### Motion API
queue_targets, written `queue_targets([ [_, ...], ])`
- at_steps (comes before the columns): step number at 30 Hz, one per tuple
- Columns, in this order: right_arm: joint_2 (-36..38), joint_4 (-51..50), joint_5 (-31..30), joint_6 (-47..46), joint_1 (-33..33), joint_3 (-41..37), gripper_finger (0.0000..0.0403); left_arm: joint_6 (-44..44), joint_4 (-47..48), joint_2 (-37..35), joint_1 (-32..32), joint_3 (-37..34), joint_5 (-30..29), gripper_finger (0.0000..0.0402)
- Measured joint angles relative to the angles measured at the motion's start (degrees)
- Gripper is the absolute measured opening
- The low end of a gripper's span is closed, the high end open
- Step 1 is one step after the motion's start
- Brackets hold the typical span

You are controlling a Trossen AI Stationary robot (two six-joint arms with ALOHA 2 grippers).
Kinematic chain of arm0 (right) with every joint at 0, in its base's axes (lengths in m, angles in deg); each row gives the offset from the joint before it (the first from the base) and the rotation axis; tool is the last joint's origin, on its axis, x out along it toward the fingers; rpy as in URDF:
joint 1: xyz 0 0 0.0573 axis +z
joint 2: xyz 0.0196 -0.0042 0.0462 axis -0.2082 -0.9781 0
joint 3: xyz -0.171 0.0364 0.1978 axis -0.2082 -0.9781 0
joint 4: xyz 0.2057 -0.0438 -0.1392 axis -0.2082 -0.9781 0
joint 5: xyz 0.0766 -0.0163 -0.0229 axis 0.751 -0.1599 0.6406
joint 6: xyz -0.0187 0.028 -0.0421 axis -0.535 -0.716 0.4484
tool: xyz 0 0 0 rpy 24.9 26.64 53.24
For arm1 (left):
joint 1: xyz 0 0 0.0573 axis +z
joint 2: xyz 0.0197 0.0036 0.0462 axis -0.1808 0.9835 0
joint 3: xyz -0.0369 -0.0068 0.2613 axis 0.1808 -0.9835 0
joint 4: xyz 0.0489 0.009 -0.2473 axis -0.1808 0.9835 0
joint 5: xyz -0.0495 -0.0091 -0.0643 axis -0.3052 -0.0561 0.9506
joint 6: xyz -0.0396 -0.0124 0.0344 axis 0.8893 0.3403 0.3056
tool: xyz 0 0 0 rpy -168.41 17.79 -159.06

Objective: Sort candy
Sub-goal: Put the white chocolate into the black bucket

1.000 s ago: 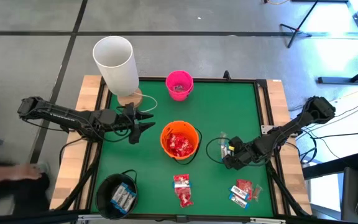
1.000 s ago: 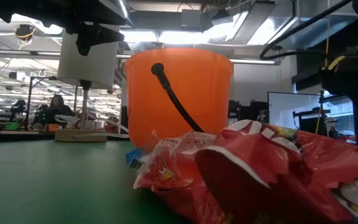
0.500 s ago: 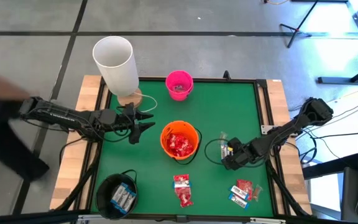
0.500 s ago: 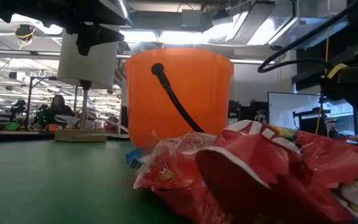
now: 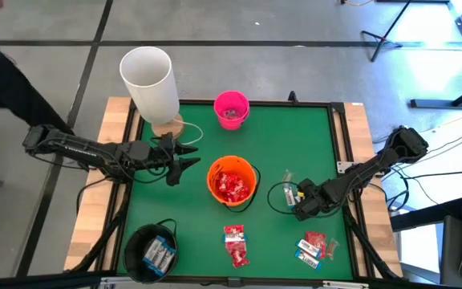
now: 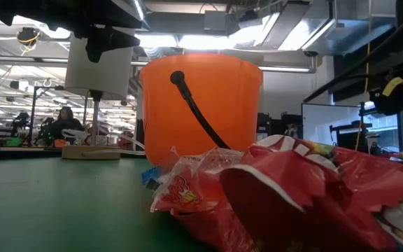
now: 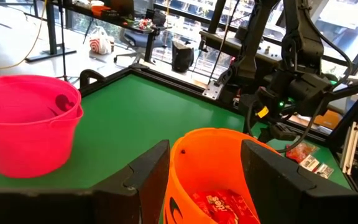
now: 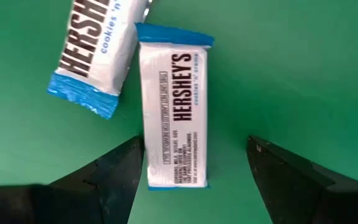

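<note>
- The right tool (image 5: pixel 298 210) sits low near the worktop's (image 5: pixel 295 128) right edge, fingers (image 8: pixel 114 171) spread wide, gripping nothing, straddling a white-and-blue bar (image 8: pixel 176 118); a second bar (image 8: pixel 95 53) lies just beside it.
- The left tool (image 5: pixel 189 154) hangs open and empty by the left edge, beside the orange bucket (image 5: pixel 233 181) holding red packets (image 5: pixel 231 185).
- More candy (image 5: pixel 235 243) lies along the front edge.

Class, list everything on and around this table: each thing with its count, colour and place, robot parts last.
Orange bucket: one, table centre, holding red packets.
Pink bucket: one, far edge.
Black bucket: one, near-left corner, holding white-and-blue bars.
White cylinder: one, far-left corner.
Red packets: a small pile, near edge.
Mixed candy pile: red and white-and-blue, near-right.
White-and-blue bars: two, under the right gripper.
Left gripper: open, left of the orange bucket.
Right gripper: open, right side.
</note>
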State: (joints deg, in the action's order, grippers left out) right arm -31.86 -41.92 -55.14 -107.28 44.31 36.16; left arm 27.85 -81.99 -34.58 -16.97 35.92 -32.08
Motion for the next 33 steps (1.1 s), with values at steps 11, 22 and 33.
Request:
queue_targets([
  [11, 0.07, 0.00, -1.60, 2.24, 0.00, 0.04, 0.0272, 0.01, 0.00, 0.02, -0.02, 0.00, -0.98, 0.0188],
  [22, 0.11, 0.14, -8.85, 7.00, -0.04, 0.07, 0.0133, 2.74, -0.18, 0.02, -0.04, 0.00, -0.92, 0.0188],
  [33, 0.13, 0.14, -15.64, 9.07, -0.07, 0.09, 0.0084, 6.01, -1.36, 0.02, 0.00, 0.00, -1.83, 0.0188],
])
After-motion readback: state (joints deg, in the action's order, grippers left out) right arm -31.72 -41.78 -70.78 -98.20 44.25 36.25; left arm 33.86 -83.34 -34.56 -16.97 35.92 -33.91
